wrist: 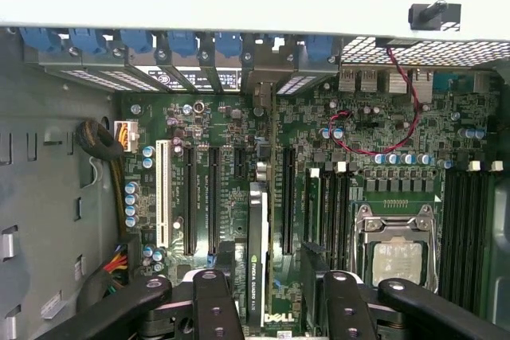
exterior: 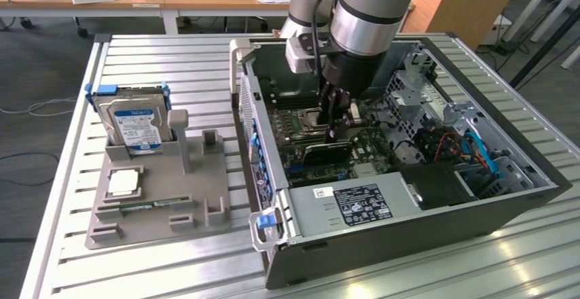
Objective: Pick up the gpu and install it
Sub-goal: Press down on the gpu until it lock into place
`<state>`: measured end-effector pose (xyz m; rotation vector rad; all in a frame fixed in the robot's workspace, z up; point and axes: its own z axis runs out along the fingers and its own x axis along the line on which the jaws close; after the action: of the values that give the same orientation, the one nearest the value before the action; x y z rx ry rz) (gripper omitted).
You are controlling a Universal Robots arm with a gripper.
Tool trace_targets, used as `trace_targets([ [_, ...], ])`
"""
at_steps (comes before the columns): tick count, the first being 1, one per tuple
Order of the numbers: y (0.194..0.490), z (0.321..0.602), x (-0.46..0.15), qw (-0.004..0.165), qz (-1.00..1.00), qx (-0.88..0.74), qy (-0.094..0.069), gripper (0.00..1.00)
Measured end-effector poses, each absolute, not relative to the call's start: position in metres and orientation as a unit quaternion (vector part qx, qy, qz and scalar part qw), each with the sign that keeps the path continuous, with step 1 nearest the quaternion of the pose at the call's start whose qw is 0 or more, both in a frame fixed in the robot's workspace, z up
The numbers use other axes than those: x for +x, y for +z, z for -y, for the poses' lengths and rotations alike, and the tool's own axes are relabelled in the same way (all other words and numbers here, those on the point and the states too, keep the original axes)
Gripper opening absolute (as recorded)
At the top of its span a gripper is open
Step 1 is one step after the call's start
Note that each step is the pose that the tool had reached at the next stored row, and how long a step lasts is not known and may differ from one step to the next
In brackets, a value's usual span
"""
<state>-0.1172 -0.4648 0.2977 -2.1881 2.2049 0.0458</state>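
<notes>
Inside the computer case (exterior: pixel 507 204), the gripper (wrist: pixel 271 292) is hanging with its jaws wide — the gpu (wrist: pixel 256 260) is standing on edge between them, in its slot.

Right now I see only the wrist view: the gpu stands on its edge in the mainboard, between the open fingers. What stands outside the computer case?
Observer: A grey holder stands on the table, on the exterior view's left of the case.
Operator: Does it hold any parts?
Observer: Yes, a hard drive with a blue label stands upright in it.
Operator: And how does the arm stand?
Observer: The arm reaches down from above into the open case, and the gripper hangs just over the gpu.
</notes>
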Motion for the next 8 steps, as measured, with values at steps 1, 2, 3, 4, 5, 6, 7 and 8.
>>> trace_targets([
  [1, 0.2978, 0.4648, -0.1172, 0.017, -0.710, -0.704, 0.015, 0.45],
  [2, 0.2978, 0.4648, -0.1172, 0.017, -0.710, -0.704, 0.015, 0.38],
  [3, 0.2978, 0.4648, -0.1172, 0.017, -0.710, -0.704, 0.015, 0.32],
  [4, 0.2979, 0.4648, -0.1172, 0.017, -0.710, -0.704, 0.015, 0.32],
  [5, 0.2979, 0.4649, -0.1172, 0.017, -0.710, -0.704, 0.015, 0.26],
  [6, 0.2980, 0.4649, -0.1172, 0.017, -0.710, -0.704, 0.015, 0.21],
  [7, 0.2980, 0.4648, -0.1172, 0.017, -0.710, -0.704, 0.015, 0.21],
  [8, 0.2980, 0.4648, -0.1172, 0.017, -0.710, -0.704, 0.015, 0.15],
])
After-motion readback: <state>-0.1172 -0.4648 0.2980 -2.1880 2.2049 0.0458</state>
